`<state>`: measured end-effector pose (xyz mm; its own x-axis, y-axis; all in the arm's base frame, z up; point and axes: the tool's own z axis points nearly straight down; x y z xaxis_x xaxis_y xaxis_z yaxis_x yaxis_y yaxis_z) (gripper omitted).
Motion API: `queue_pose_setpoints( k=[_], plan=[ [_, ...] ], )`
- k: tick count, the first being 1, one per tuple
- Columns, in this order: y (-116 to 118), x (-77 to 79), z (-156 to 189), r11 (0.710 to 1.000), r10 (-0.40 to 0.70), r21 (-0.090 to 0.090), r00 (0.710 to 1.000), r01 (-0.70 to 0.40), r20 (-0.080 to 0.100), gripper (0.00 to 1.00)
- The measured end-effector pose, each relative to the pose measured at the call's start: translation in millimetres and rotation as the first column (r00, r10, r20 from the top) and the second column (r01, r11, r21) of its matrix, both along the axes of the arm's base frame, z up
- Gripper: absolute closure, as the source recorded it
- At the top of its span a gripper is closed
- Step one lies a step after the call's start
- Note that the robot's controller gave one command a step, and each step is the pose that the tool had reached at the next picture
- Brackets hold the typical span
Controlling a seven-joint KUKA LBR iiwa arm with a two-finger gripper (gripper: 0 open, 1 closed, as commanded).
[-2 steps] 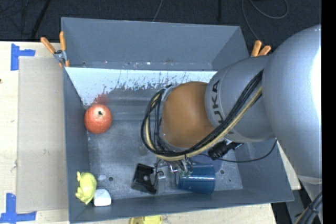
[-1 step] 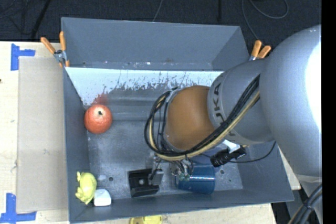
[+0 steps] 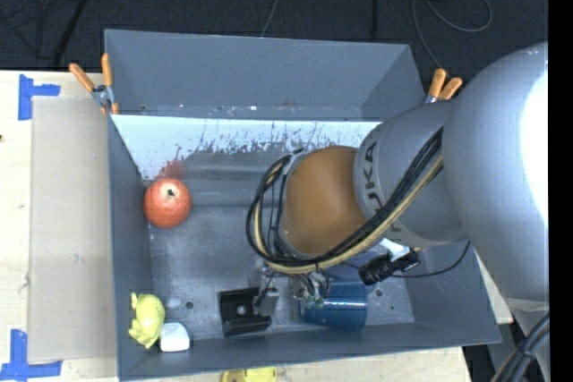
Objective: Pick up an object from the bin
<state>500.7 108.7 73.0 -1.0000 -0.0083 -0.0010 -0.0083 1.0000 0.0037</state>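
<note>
From my screen the gripper [image 3: 271, 295] sits low in the grey metal bin [image 3: 260, 85], toward 6 o'clock of the floor, and I cannot tell whether it is open or closed, because the rounded orange-brown wrist cover [image 3: 322, 201] and loops of black cable [image 3: 269, 233] hang over it. Just beside it, at its 7 o'clock, lies a flat black rectangular block [image 3: 242, 314] with a matte face and a small pale spot. This is the thing nearest the gripper, and the gripper's tip overlaps the block's upper right corner. At the gripper's 4 o'clock lies a dark blue glossy cylinder [image 3: 337, 311] on its side, close against the wrist hardware and partly hidden by it. A round red apple-shaped ball [image 3: 167, 202] with a smooth, speckled skin stands well apart at 10 o'clock, near the sloping left wall. In the 7 o'clock corner of the bin a lumpy yellow toy figure [image 3: 146, 318] touches a small white rounded lump [image 3: 174, 337]. The bin floor looks scuffed and scratched, with reddish streaks on the far wall. The big silver arm [image 3: 501, 183] covers the bin's 3 o'clock side.
</note>
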Motion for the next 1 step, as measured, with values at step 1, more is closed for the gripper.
queue_pose_setpoints(
  k=[1],
  plan=[
    [-15.7,0.8,175.3,1.0,0.016,-0.003,1.0,-0.016,0.008,1.0]
  ],
)
